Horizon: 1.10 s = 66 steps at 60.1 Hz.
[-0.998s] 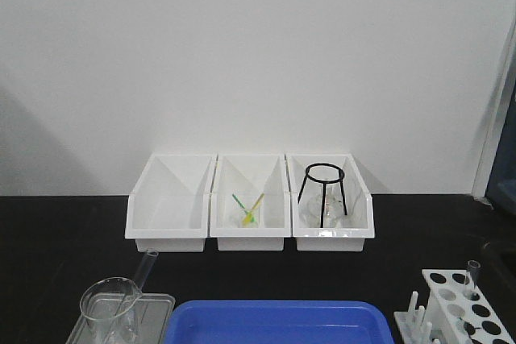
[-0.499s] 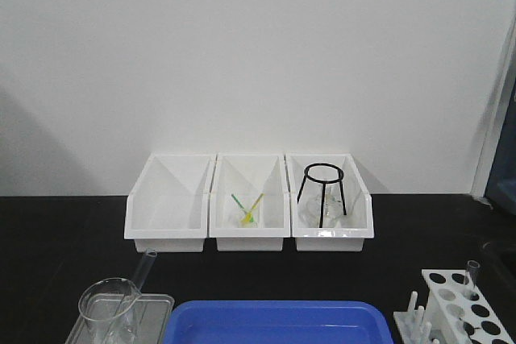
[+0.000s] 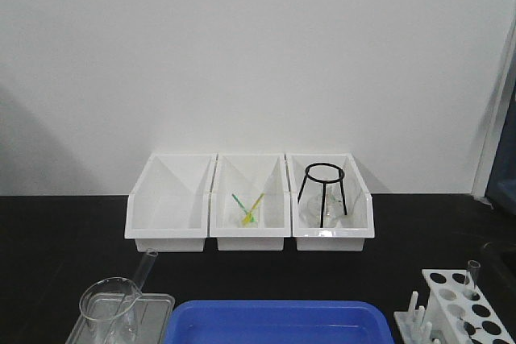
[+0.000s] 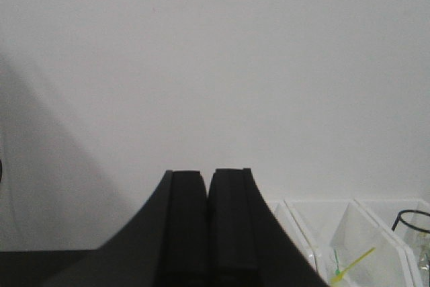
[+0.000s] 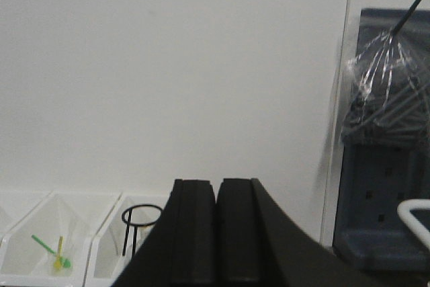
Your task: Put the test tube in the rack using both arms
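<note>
- Slim clear glass test tube (image 3: 146, 269): leans tilted in the beaker at the lower left of the front view. Its open top pokes up past the rim towards the right, and its lower part is inside the glass. It is well apart from the rack.
- Wide clear glass beaker (image 3: 107, 309): stands upright on a flat grey tray (image 3: 158, 302), just left of the blue tray.
- Small white plastic block rack with round holes in its top (image 3: 451, 291): sits at the lower right corner, with upright white pegs (image 3: 414, 310) on its left side.
- Second clear glass tube (image 3: 472, 272): stands upright in a hole at the rack's far right.
- Shallow blue plastic tray (image 3: 274, 308): lies at the near edge, between the grey tray and the rack.
- Three white open plastic bins in a row against the wall: the left bin (image 3: 165, 234); the middle bin (image 3: 250, 236), holding green and yellow sticks (image 3: 248, 209); and the right bin (image 3: 334, 236), holding a black wire stand (image 3: 324, 191).
- Black table top (image 3: 64, 231): carries all of the above.
- Left gripper (image 4: 208, 178): black fingers pressed together with nothing between them, raised and facing the wall.
- Right gripper (image 5: 217, 185): black fingers closed to a hairline gap, nothing held, raised and facing the wall.
</note>
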Tool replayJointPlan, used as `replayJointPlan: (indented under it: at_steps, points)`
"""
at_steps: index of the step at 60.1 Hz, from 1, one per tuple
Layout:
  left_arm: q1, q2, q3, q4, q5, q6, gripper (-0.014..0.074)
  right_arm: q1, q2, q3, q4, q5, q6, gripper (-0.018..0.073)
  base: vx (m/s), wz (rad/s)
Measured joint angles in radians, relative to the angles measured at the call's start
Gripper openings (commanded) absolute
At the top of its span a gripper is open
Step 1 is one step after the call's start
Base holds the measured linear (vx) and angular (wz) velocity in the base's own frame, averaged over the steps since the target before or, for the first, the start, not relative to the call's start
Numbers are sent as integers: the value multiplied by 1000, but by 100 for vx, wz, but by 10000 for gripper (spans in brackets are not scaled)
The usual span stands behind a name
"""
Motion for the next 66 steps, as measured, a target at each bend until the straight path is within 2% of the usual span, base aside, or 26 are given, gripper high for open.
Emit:
replayJointPlan:
  at_steps: [10,17,31,37,45,57,66]
  points:
    - [0,45,0,0,-6,0,100,0,33,0,3,6,13,101,0,0]
    - [0,46,0,0,-14,0,204,0,33,-1,3,5,14,239,0,0]
    - [0,45,-1,0,4,1,491,0,33,-1,3,21,14,584,0,0]
    - [0,45,-1,0,22,1,558,0,33,-1,3,27,14,666,0,0]
    - [0,45,-1,0,22,1,575,0,33,-1,2,28,14,687,0,0]
    - [0,55,-1,0,-15,-5,571,0,33,-1,3,25,14,642,0,0]
    - [-29,102,-1,54,74,38,544,0,33,-1,3,26,14,580,0,0]
